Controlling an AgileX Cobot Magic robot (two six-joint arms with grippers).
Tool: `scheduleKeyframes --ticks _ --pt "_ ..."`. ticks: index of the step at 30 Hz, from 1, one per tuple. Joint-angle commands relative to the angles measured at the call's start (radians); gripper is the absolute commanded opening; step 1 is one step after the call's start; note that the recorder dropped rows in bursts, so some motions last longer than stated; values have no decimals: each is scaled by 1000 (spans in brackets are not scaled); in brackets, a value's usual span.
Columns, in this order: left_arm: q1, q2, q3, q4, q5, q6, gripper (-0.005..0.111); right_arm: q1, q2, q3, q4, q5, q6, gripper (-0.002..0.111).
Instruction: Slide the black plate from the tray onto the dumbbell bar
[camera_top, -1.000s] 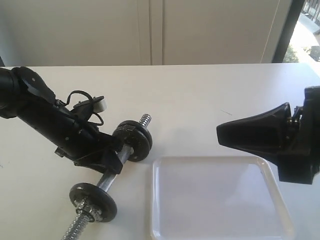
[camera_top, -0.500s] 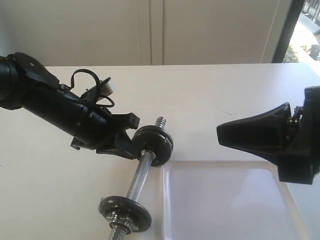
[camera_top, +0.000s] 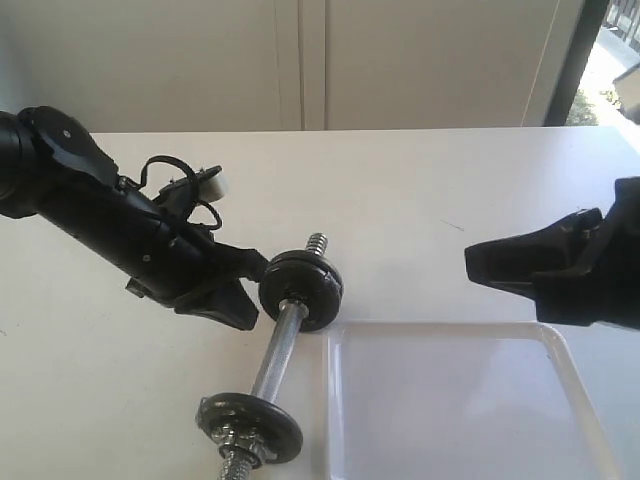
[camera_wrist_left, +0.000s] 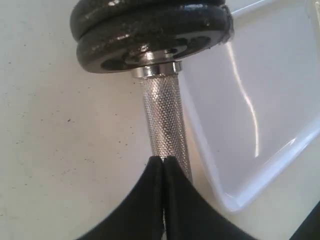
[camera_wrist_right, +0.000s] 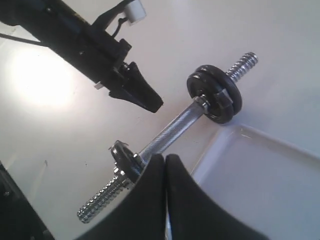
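My left hand (camera_wrist_left: 162, 161), fingers pressed together on nothing, points at the knurled chrome middle of the dumbbell bar (camera_top: 272, 355). My right hand (camera_wrist_right: 165, 159), likewise pinched closed and carrying nothing, hangs in the air near the glossy white tray (camera_top: 450, 410). The black plate (camera_wrist_left: 125, 10), round, glossy and smooth, sits on the bar flush against a twin disc (camera_wrist_left: 150, 40), the pair resting on the tabletop (camera_top: 400, 180) at the tray's corner with a threaded end poking out beyond, while a third disc (camera_top: 250, 425) rides the bar's other end.
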Motion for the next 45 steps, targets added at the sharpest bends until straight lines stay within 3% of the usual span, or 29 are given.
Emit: scheduleKeyframes --ticks 1,5,11,45 --pt "-4 -24 3 60 -5 -5 0 -8 2 3 -16 -33 32 0" --pt "-4 -23 3 178 -5 -42 0 -8 2 3 -16 -35 32 0" --pt "-4 -12 3 226 2 -42 0 -5 2 3 -18 -25 32 0" --pt "-3 -7 7 314 -5 -55 0 -5 24 3 -18 35 62 0"
